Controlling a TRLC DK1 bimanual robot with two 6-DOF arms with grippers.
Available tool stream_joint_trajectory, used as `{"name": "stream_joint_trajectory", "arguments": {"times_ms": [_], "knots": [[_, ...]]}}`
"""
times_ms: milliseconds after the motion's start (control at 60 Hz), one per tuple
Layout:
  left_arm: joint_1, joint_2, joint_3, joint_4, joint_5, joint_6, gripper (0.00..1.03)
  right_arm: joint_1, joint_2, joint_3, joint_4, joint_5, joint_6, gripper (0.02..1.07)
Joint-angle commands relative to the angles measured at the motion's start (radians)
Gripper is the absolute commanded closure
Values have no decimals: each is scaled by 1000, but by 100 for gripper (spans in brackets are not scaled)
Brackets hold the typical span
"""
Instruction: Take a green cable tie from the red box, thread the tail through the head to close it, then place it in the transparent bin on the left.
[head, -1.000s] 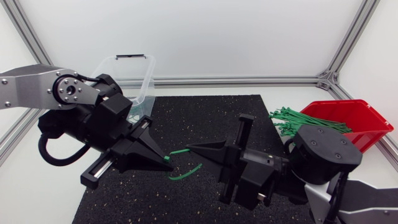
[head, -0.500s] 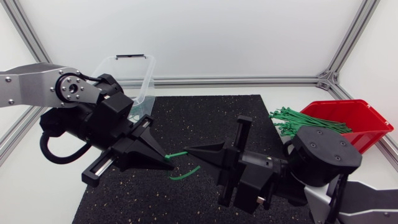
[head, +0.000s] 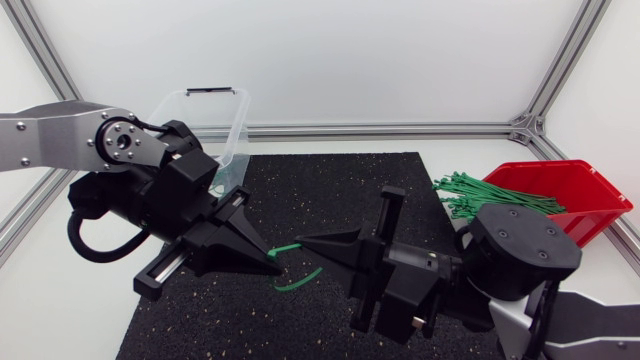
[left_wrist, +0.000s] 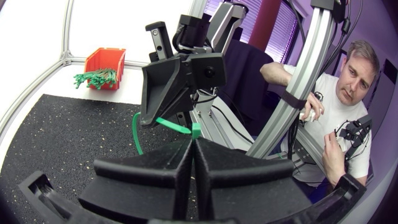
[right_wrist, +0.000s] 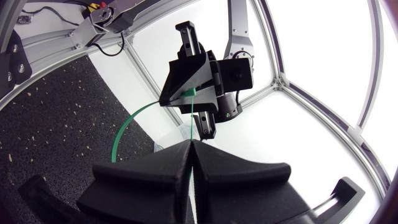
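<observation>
Looking down from the head camera, both your arms meet over the black mat (head: 330, 190), a bit toward 7 o'clock from its middle. Your left gripper (head: 272, 264) comes in from 9 o'clock and your right gripper (head: 303, 240) comes in from 4 o'clock. The two tips sit just beside each other, with the right tip at about 1 o'clock from the left one.

The green cable tie (head: 300, 278) is strung between them, up off the red box and nowhere near the bin. A short straight bit runs tip to tip, and the rest droops in a loop toward 5 o'clock, well above the mat. That loop doesn't touch the mat.

In the left wrist view, your left gripper (left_wrist: 194, 142) has its fingers pressed together, pinching the tie's head right at the tips. The strap (left_wrist: 171, 124) runs off to the left, toward the other gripper's tip. In the right wrist view, your right gripper (right_wrist: 190, 144) is clamped narrow too, with a thin green end going in between its fingertips. The strap (right_wrist: 134, 121) arcs out beside it up to the left gripper. None of the views shows whether the tail is through the head.

The red box (head: 590, 200) sits at 3 o'clock off the mat, with spare ties (head: 480, 195) spilling out of its 9 o'clock side. The transparent bin (head: 235, 130) is at 10 o'clock, partly behind your left arm.
</observation>
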Motion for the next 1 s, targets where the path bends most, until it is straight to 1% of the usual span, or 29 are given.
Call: {"name": "stream_joint_trajectory", "arguments": {"times_ms": [0,233,450,650,850,983], "knots": [[-13,26,21,-32,17,52,100,9,6,-5,10,4,-32,101],[-23,43,27,-72,17,95,100,16,10,-5,10,5,-32,101],[5,40,33,-89,19,115,100,6,3,-19,10,7,-34,101],[24,37,55,-132,22,149,100,5,6,-20,10,7,-40,101],[16,49,55,-137,22,149,100,8,1,-17,10,7,-40,101],[14,50,50,-158,22,167,100,0,9,-14,10,7,-44,101]]}}
